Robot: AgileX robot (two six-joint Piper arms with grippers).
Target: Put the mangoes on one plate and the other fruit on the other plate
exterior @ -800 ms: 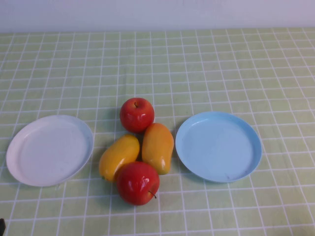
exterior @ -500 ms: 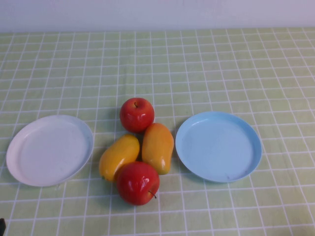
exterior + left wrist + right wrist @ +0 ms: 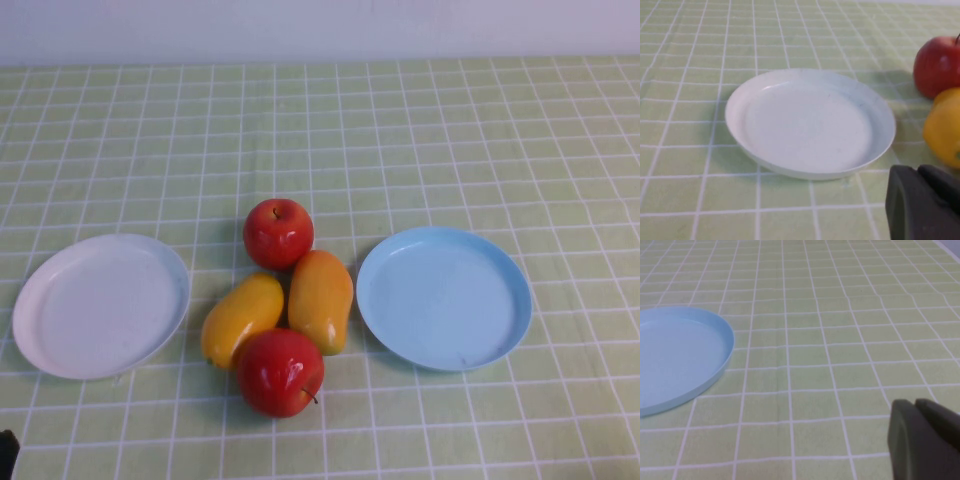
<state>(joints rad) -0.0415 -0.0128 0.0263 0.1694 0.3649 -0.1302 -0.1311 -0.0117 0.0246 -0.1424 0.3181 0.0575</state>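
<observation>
Well, nothing is sorted yet, so this looks like the opening step. Leftmost sits the white plate (image 3: pixel 100 305), bare, with the left gripper (image 3: pixel 922 202) low beside it (fingers: shut). Centre, the four fruits touch in a cluster: yellow mango (image 3: pixel 242 318), orange mango (image 3: pixel 321 300), far apple (image 3: pixel 278 233), near apple (image 3: pixel 279 371). Then the blue plate (image 3: pixel 444 298), also bare, and the right gripper (image 3: pixel 922 440) just past it, its fingers also shut. The next move probably calls for reaching into the cluster.
</observation>
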